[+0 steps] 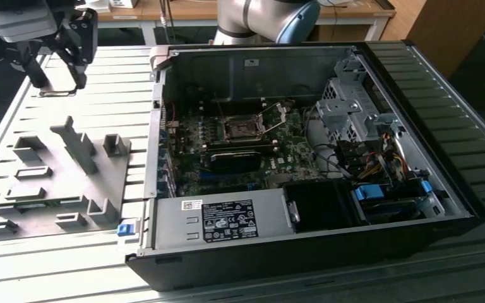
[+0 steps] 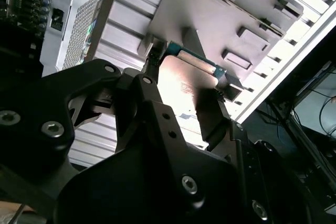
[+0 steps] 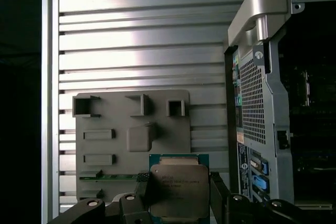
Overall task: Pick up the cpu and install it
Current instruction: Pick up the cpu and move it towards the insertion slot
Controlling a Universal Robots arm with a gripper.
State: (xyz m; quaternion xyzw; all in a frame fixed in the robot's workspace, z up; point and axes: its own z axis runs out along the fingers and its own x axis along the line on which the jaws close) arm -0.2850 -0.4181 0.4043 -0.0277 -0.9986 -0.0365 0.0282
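The cpu (image 3: 178, 190), a flat square chip with a silver-grey metal top and a green rim, sits between the two black fingers of my gripper (image 3: 179, 195) in the first wrist view. Its shiny face (image 2: 184, 85) also shows in the second wrist view, flanked by the gripper (image 2: 186, 77). In the exterior view the gripper (image 1: 57, 88) hangs at the far left above the ribbed table, shut on the thin cpu (image 1: 57, 93). The dark square motherboard socket (image 1: 242, 129) lies inside the open computer case, its metal frame raised, well to the exterior view's right of the gripper.
A grey fixture plate (image 1: 57, 183) with several raised blocks lies on the ribbed table (image 1: 23, 120), left of the open computer case (image 1: 154, 126). Inside the case are a power supply (image 1: 225, 221), a drive cage (image 1: 352, 107) and cables. The arm's base (image 1: 259, 19) stands behind the case.
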